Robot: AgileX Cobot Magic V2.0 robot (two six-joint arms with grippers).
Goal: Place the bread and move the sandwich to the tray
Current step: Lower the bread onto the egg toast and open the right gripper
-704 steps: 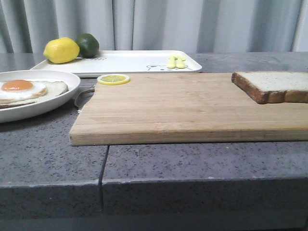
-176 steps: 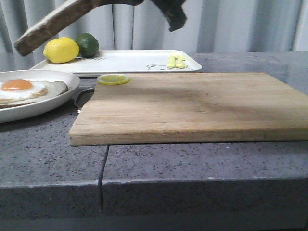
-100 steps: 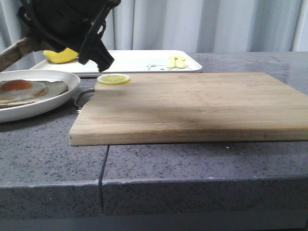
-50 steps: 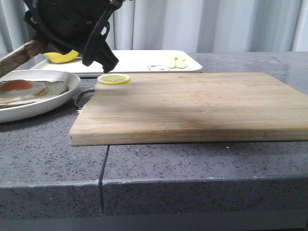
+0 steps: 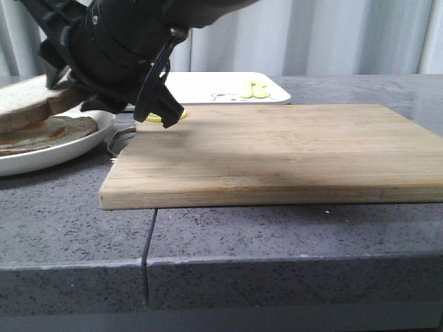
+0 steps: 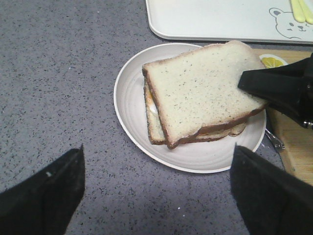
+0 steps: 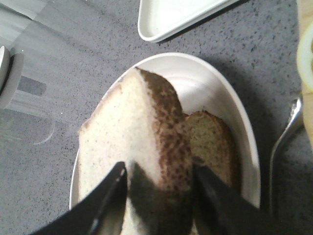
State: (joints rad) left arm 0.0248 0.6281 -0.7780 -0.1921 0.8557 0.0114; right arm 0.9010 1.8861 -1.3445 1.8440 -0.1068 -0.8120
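The right gripper [image 7: 156, 196] pinches the bread [image 6: 203, 90] by one edge, holding it over the sandwich [image 6: 156, 129] on the white plate [image 6: 129, 105], while the left gripper [image 6: 156, 191] hangs spread wide above the desk [image 6: 58, 73].

Grey stone counter [image 5: 277, 235] carries wooden board [image 5: 277, 149], plate [image 6: 195, 159], tray [image 6: 215, 19]

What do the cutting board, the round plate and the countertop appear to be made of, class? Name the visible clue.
Cutting board: wood, probably bamboo, matt; pale strips with grain lines. Round plate: looks like glazed ceramic, possibly melamine; smooth white surface with faint rings. Countertop: speckled grey stone or composite, with a visible seam.
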